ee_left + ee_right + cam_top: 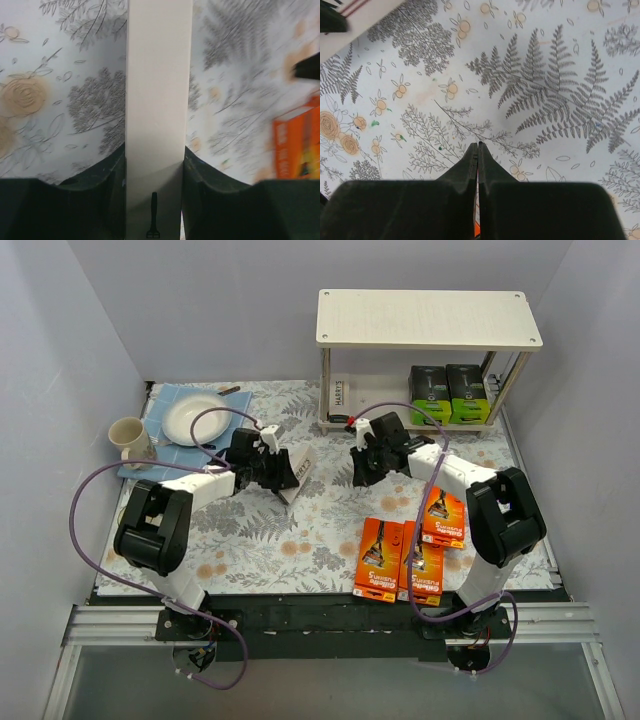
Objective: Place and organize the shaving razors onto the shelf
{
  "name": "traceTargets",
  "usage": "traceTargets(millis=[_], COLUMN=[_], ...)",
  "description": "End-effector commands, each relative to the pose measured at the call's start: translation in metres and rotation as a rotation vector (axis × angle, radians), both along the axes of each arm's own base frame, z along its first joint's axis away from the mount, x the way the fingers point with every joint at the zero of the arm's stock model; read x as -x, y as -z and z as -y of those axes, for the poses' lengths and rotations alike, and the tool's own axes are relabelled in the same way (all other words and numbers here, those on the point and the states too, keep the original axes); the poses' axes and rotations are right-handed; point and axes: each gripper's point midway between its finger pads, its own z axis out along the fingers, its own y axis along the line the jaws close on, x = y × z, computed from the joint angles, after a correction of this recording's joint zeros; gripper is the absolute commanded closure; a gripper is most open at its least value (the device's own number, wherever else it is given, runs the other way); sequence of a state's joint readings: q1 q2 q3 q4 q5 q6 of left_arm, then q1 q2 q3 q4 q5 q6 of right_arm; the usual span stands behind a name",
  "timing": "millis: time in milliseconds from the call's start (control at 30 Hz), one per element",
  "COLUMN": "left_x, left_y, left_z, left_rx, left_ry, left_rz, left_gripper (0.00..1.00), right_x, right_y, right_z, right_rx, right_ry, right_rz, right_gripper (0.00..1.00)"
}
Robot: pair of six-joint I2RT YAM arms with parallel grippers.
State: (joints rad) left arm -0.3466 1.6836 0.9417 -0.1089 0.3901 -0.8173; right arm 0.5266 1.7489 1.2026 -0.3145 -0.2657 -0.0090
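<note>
A slim white razor box [299, 473] is tilted up off the flowered cloth, and my left gripper [283, 472] is shut on it. In the left wrist view the box [159, 100] fills the gap of the left gripper [154, 165], with both fingers [107, 190] against its sides. My right gripper [362, 466] hangs shut and empty over the cloth before the shelf [425, 318], its tips together in the right wrist view [478, 145]. Three orange razor boxes [378, 558] [425, 562] [443, 517] lie near the right arm. Two black and green boxes [448, 393] and a slim Harry's box [340, 395] stand on the lower tier.
A mug [128, 438] and a white plate [197, 420] sit on a blue cloth [165, 400] at the back left. White walls close in the table on three sides. An orange box [299, 147] shows blurred at the right of the left wrist view.
</note>
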Motion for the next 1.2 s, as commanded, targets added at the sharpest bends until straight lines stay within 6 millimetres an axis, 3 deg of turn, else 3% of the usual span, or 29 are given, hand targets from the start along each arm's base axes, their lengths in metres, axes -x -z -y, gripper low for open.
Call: traceTargets(millis=[0, 33, 67, 133, 267, 300, 400, 500, 533, 567, 600, 633, 733, 767, 833, 867, 933, 967, 1100, 1167], left_x=[0.009, 0.014, 0.018, 0.019, 0.016, 0.005, -0.002, -0.01, -0.01, -0.01, -0.007, -0.002, 0.008, 0.013, 0.018, 0.023, 0.024, 0.029, 0.029, 0.032], left_y=[-0.034, -0.034, -0.023, -0.014, -0.002, -0.01, -0.002, -0.011, -0.017, -0.019, -0.02, -0.017, -0.018, -0.015, -0.007, 0.001, 0.006, 0.016, 0.022, 0.017], left_z=[0.033, 0.037, 0.037, 0.032, 0.006, -0.004, -0.044, -0.068, -0.069, -0.07, -0.069, -0.07, -0.067, -0.069, -0.071, -0.072, -0.071, -0.07, -0.049, -0.029], left_rx=[0.471, 0.556, 0.565, 0.552, 0.429, 0.405, 0.258, 0.181, 0.177, 0.174, 0.174, 0.172, 0.178, 0.171, 0.162, 0.154, 0.152, 0.15, 0.206, 0.234], left_ry=[-0.125, -0.196, -0.224, -0.276, -0.369, -0.397, -0.488, -0.512, -0.503, -0.49, -0.48, -0.477, -0.448, -0.454, -0.47, -0.473, -0.469, -0.461, -0.387, -0.323], left_rz=[-0.231, -0.346, -0.387, -0.431, -0.447, -0.403, -0.344, -0.256, -0.23, -0.211, -0.208, -0.214, -0.225, -0.236, -0.255, -0.277, -0.28, -0.303, -0.332, -0.343], left_gripper=[0.62, 0.59, 0.49, 0.4, 0.22, 0.18, 0.15, 0.15, 0.15, 0.15, 0.15, 0.16, 0.28, 0.42, 0.58, 0.72, 0.83, 0.92, 0.99, 1.0], right_x=[0.011, 0.013, 0.014, 0.017, 0.017, 0.017, 0.023, 0.028, 0.027, 0.03, 0.036, 0.038, 0.041, 0.042, 0.044, 0.046, 0.042, 0.043, 0.036, 0.032], right_y=[-0.001, -0.001, 0.001, 0.002, 0.0, -0.001, -0.004, -0.01, -0.013, -0.016, -0.017, -0.019, -0.021, -0.021, -0.017, -0.008, -0.004, 0.003, 0.012, 0.009], right_z=[0.01, 0.011, 0.013, 0.014, 0.012, 0.011, 0.003, -0.012, -0.017, -0.024, -0.036, -0.044, -0.071, -0.079, -0.097, -0.1, -0.105, -0.1, -0.09, -0.085], right_rx=[-0.06, -0.07, -0.071, -0.074, -0.087, -0.092, -0.138, -0.222, -0.255, -0.286, -0.314, -0.325, -0.303, -0.298, -0.274, -0.245, -0.212, -0.171, -0.1, -0.083], right_ry=[0.044, 0.045, 0.046, 0.047, 0.038, 0.035, 0.004, 0.018, 0.036, 0.031, 0.021, 0.01, 0.01, 0.007, 0.012, 0.024, 0.079, 0.113, 0.194, 0.216], right_rz=[-0.067, -0.082, -0.089, -0.099, -0.098, -0.097, -0.124, -0.194, -0.217, -0.241, -0.284, -0.293, -0.304, -0.308, -0.309, -0.329, -0.328, -0.344, -0.326, -0.296], right_gripper=[0.99, 0.99, 0.99, 0.99, 0.99, 0.91, 0.5, 0.45, 0.39, 0.26, 0.02, 0.02, 0.01, 0.01, 0.01, 0.01, 0.03, 0.11, 0.14, 0.14])
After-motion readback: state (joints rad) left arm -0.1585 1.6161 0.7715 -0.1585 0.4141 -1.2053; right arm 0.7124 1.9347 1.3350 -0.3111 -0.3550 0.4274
